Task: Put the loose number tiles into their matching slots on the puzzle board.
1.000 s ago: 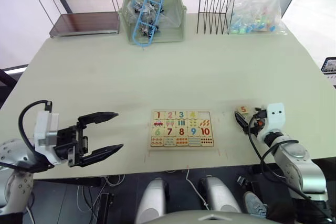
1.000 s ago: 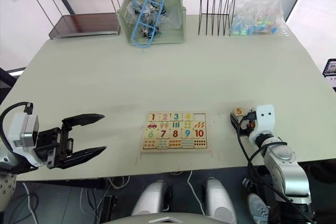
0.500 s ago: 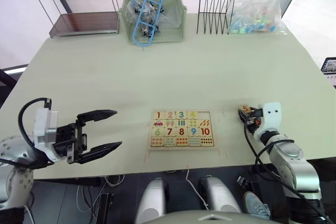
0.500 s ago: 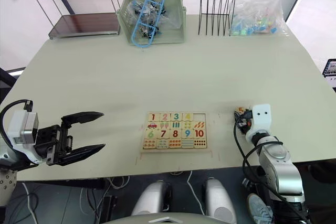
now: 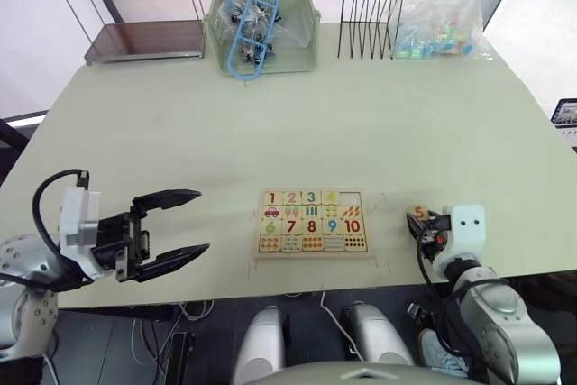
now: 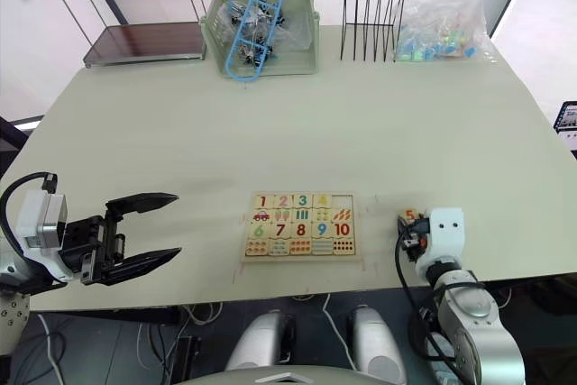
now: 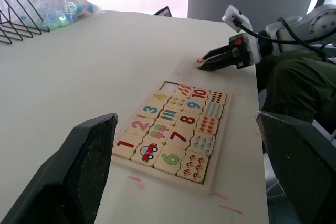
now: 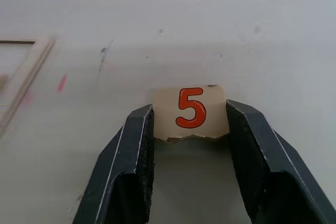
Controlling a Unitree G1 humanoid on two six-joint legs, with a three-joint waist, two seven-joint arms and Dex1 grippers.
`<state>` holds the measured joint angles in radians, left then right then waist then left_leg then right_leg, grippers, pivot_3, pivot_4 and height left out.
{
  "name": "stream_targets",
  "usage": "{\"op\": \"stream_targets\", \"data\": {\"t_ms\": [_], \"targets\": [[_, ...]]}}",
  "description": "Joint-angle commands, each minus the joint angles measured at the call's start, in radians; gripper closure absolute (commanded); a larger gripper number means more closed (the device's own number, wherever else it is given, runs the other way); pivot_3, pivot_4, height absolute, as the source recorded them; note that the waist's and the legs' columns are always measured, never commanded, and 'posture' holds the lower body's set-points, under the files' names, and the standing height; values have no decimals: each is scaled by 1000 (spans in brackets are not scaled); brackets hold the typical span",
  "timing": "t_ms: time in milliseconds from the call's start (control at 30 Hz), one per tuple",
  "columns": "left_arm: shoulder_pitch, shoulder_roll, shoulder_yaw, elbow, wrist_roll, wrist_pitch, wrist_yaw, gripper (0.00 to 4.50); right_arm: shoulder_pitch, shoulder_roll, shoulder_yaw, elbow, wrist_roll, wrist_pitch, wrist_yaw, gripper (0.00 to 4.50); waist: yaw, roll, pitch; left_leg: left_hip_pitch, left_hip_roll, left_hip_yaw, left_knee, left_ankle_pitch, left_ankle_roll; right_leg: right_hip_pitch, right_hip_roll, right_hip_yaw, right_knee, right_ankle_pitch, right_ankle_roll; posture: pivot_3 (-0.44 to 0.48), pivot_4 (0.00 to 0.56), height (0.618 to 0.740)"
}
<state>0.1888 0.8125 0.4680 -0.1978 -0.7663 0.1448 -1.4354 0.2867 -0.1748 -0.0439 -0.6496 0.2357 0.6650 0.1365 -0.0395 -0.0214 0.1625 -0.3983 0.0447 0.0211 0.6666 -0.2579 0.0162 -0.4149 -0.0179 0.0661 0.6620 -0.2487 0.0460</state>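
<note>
Since a second ago the right claw [image 5: 421, 225] has drawn back toward the near edge of the table [image 5: 361, 123], bringing the 5 tile [image 5: 418, 215] with it; the board [image 5: 312, 221] and the left claw [image 5: 176, 225] sit where they did.

Seen from the head, the board lies near the table's front edge with 1, 2, 3 and 4 already seated along its top row. The slot [image 5: 351, 197] at the right end of that row is bare. The 5 tile is well to the right of the board, at the right claw's tips.

From the left wrist, the left claw gapes wide and holds nothing, well apart from the board [image 7: 176, 131]. Across the board, the right claw [image 7: 210, 62] shows with the tile [image 7: 200, 62] at its tip.

From the right wrist, the two black fingers [image 8: 137, 145] press on either side of the 5 tile [image 8: 190, 112], gripping it over the table. The board's rim [image 8: 23, 85] is just visible off to one side.

By my reading, four of five tiles are done; only the 5 remains to be carried over and set into the empty slot.
</note>
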Motion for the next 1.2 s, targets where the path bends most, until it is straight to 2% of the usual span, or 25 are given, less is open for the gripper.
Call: {"op": "stream_targets", "data": {"t_ms": [33, 200, 233, 267, 400, 433, 600, 700, 900, 1067, 1200], "targets": [[-9, 1, 15, 3, 4, -13, -6, 0, 22, 16, 14, -70, 2, 36, -31, 3054, 0, 0, 0, 0, 0, 0, 0, 0, 0, 0, 0, 0, 0, 0, 0, 0, 150, 740], [-18, 0, 8, 9, 9, -13, -12, 0, 25, 21, 11, -85, 5, 73, -45, 3054, 0, 0, 0, 0, 0, 0, 0, 0, 0, -1, 0, 0, 0, 0, 0, 0, 150, 740], [-20, 0, 7, 9, 10, -13, -13, 0, 26, 20, 11, -86, 5, 78, -45, 2554, 0, 0, 0, 0, 0, 0, 0, 0, 0, -1, 0, 0, 0, 0, 0, 0, 150, 740], [-21, -1, 7, 10, 11, -13, -13, 0, 26, 20, 11, -87, 5, 83, -46, 2252, 0, 0, 0, 0, 0, 0, 0, 0, 0, -1, 0, 0, 0, 0, 0, 0, 150, 740], [-23, -1, 6, 11, 15, -14, -14, 0, 36, 34, 7, -92, 5, 50, -47, 321, 1, 0, 0, 0, 0, 0, 0, 0, 0, -1, 0, 0, 0, 0, 0, 0, 150, 740], [-24, -2, 5, 11, 16, -14, -14, 0, 37, 36, 4, -91, 7, 22, -39, 91, 1, 0, 0, 0, 0, 0, 0, 0, 0, -1, 0, 0, 0, 0, 0, 0, 150, 740], [-22, -7, 3, 9, 18, -14, -10, 0, 62, 13, -25, -103, 21, -106, 26, 91, 1, 0, 0, -1, 0, 0, 0, 0, 0, -1, 0, 0, -1, 0, 0, 0, 150, 740], [-20, -9, 4, 5, 17, -11, -8, 0, 74, -45, -112, -76, 71, -174, 119, 91, 3, 0, 0, -1, 0, 0, 0, 0, 0, -1, 0, 0, -1, 0, 0, 0, 150, 740], [-18, -18, 0, 3, 22, -11, -4, 0, 11, -213, -228, 108, 150, -349, 367, 91, -1, 0, 0, 0, -2, 2, 0, 0, 0, 0, 0, 1, -1, 0, 0, 0, 150, 740], [-5, -17, 11, 4, 23, -11, -9, 0, -43, -339, -241, 236, 205, -453, 589, 91, -1, 0, 0, 0, -3, 2, 0, 0, 0, 0, 1, 0, -1, 0, 0, 0, 150, 740], [6, -8, 11, 9, 24, -14, -31, 0, -139, -466, -230, 382, 238, -500, 790, 91, 0, 0, 0, 0, -4, 2, 0, 0, 0, 0, 0, 1, -1, 0, 0, 0, 150, 740]]}}
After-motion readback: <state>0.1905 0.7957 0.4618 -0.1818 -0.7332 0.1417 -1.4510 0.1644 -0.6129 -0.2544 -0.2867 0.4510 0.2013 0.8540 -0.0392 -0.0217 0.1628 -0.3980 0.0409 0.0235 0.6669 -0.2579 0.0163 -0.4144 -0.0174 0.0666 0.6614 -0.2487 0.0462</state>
